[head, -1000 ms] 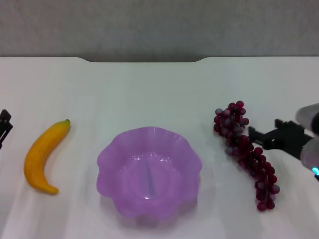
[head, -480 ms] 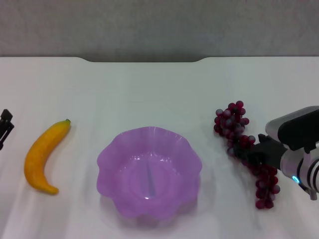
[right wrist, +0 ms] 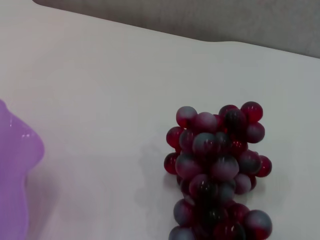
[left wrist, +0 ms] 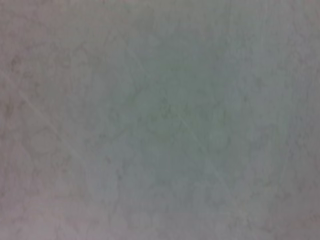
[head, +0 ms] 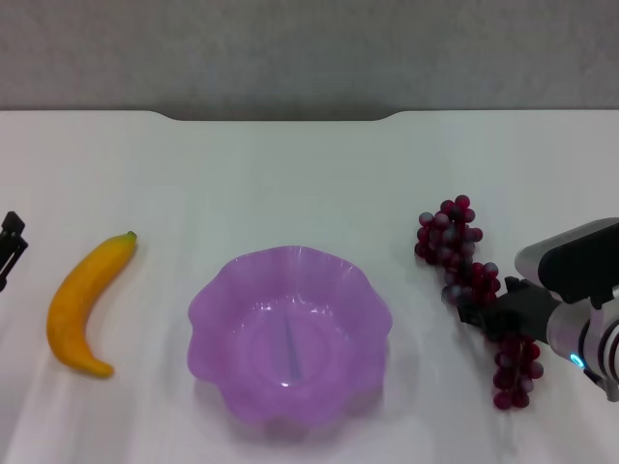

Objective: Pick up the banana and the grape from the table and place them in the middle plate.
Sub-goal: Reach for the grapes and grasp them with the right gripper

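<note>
A long bunch of dark red grapes (head: 474,290) lies on the white table (head: 290,174), right of the purple scalloped plate (head: 289,333). The right gripper (head: 481,307) sits at the bunch's middle; its grip cannot be judged. The banana (head: 85,301) lies left, near the idle left gripper (head: 8,246).

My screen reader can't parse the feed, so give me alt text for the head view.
The right gripper sits over the middle of the grape bunch on the white table, right of the empty middle plate. The banana lies left of the plate, with the left gripper parked at the left edge.
</note>
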